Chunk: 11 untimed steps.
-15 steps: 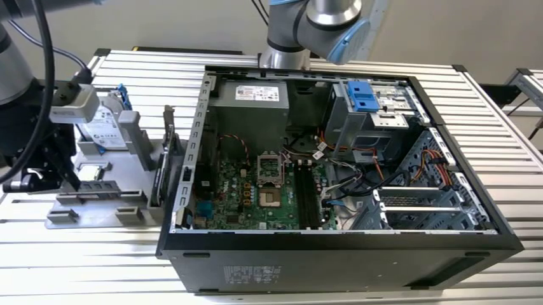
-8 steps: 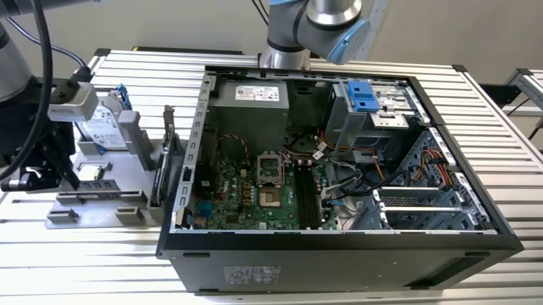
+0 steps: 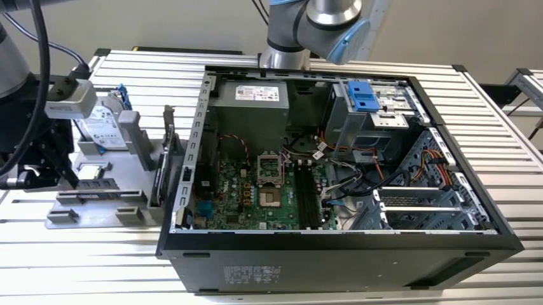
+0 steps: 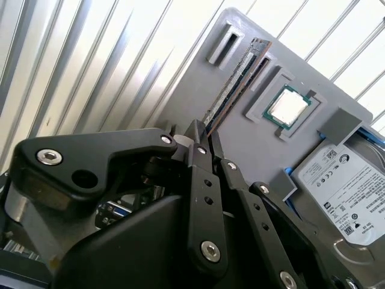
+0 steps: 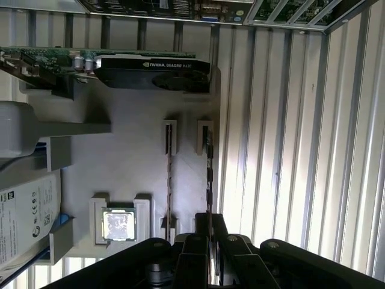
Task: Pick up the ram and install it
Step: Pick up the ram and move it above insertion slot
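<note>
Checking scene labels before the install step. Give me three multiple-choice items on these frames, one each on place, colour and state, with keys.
1. Where is the gripper?
A. At one end of the ram above the grey tray
B. Over the hard drive
C. Above the processor chip

2. What colour is the plastic clip inside the computer case?
A. Red
B. Blue
C. Yellow

3. How is the case's side?
A. Closed by a panel
B. Open
C. Covered with a cloth

Key:
1 A: both wrist views show the gripper at the ram's end, with the ram on edge, lifted out of the tray's holder.
2 B: the clip is blue in the exterior view.
3 B: the motherboard lies exposed in the exterior view.
</note>
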{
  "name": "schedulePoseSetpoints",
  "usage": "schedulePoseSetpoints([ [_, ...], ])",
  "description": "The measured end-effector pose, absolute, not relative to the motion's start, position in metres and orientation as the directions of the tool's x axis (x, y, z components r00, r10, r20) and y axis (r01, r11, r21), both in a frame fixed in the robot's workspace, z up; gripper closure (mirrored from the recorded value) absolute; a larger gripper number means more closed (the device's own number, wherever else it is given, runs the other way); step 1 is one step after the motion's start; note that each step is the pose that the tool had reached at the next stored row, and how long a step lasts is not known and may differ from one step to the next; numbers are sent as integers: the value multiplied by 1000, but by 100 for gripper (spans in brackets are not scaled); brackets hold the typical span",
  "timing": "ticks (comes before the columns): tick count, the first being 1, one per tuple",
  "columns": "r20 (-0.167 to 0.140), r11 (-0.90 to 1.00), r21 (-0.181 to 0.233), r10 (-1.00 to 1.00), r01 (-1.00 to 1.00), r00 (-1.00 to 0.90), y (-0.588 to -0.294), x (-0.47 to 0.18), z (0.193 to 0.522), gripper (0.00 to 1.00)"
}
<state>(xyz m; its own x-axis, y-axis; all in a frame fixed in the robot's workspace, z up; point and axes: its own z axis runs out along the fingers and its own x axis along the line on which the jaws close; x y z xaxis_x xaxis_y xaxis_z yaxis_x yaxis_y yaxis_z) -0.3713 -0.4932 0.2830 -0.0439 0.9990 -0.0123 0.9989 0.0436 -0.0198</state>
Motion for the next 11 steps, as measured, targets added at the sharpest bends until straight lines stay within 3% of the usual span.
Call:
schedulePoseSetpoints([
  [11,-12,44,-20,999,999,-44,-493,-371,289,100],
])
